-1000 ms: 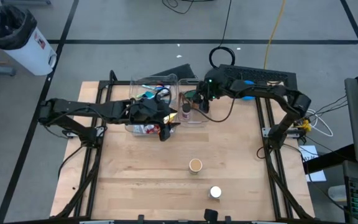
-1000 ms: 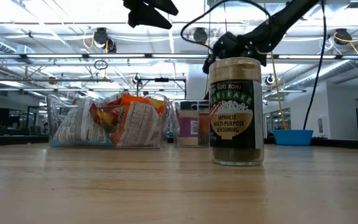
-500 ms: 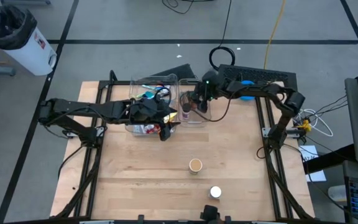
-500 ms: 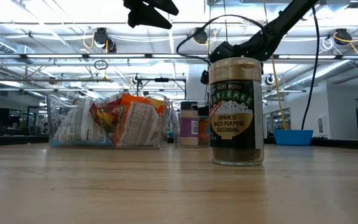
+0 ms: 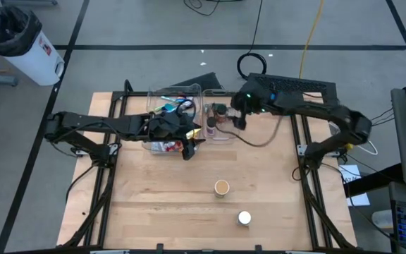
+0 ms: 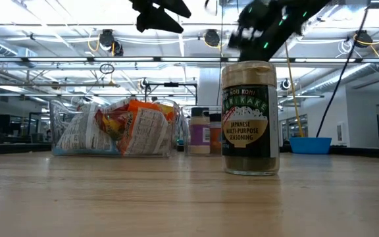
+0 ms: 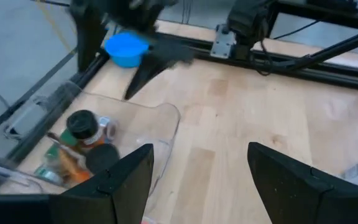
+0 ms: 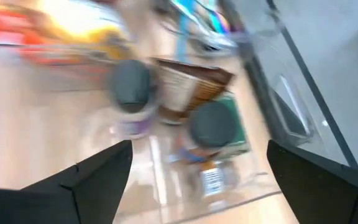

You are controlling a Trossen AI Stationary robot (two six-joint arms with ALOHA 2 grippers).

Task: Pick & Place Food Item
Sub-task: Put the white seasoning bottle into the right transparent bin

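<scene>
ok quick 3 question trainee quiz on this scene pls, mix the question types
1. True or false: the right gripper is holding a jar.
2. Which item stands nearest the table's front edge? A) the white-lidded jar B) the clear bin of snack packets C) the blue bowl
3. Fill in: the label on the seasoning jar reads "Japanese multi-purpose ____".

Key
1. False: its fingers are spread wide with nothing between them, above the small clear bin of jars.
2. A
3. seasoning
</scene>
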